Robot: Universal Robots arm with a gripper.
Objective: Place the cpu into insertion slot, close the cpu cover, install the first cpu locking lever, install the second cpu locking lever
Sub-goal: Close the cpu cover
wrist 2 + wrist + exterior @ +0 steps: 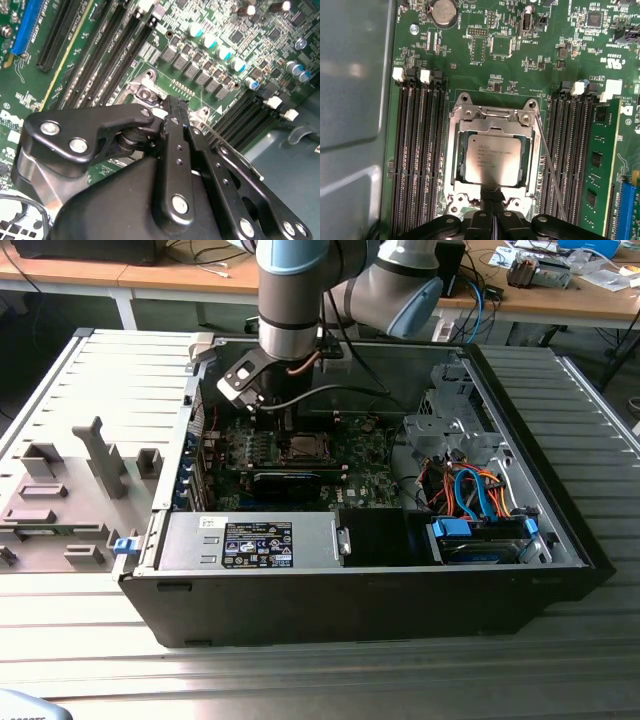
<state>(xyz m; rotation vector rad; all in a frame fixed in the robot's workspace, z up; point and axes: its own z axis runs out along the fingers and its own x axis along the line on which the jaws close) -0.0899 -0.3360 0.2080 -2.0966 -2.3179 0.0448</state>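
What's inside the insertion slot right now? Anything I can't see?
The cpu lies flat in it, its silvery top showing through the window of the cpu cover. What lies beneath the cpu is hidden, and the gripper, tips closed, covers one edge of the cover.

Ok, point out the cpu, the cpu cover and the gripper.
cpu (pixel 490 152): first wrist view, middle of its silvery top.
cpu cover (pixel 452 155): first wrist view, one side strip of the frame.
gripper (pixel 493 192): first wrist view, where its fingertips meet.
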